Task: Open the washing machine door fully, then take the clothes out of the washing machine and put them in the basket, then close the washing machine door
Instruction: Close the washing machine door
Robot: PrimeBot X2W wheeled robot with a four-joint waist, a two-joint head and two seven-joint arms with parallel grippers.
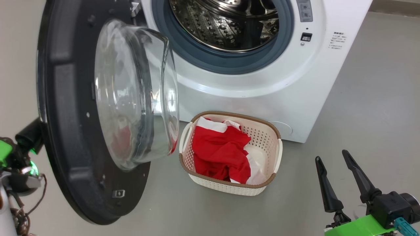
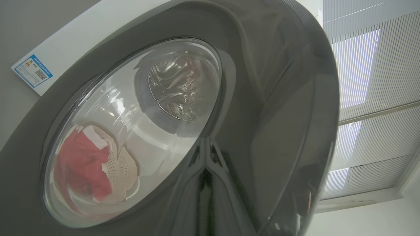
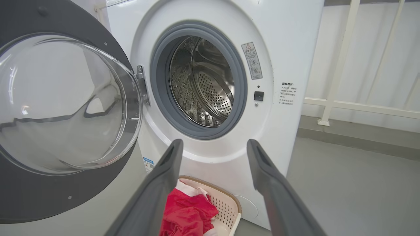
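The washing machine door (image 1: 65, 98) stands swung open to the left, its glass bowl (image 1: 131, 91) facing the machine. The white washing machine (image 1: 262, 82) shows a bare steel drum (image 3: 203, 85). On the floor in front, the basket (image 1: 223, 187) holds the red and white clothes (image 1: 220, 150). My left gripper (image 2: 205, 170) is shut, its tips against the door's glossy outer rim (image 2: 279, 98); in the head view its wrist (image 1: 19, 154) sits behind the door's edge. Low on the right, clear of everything, my right gripper (image 1: 331, 156) is open and holds nothing.
Grey floor (image 1: 367, 108) spreads to the right of the machine and basket. A white railing (image 3: 334, 65) runs along the wall to the machine's right. A blue label (image 2: 32, 70) is stuck on the machine's side. A slatted ceiling lies beyond the door.
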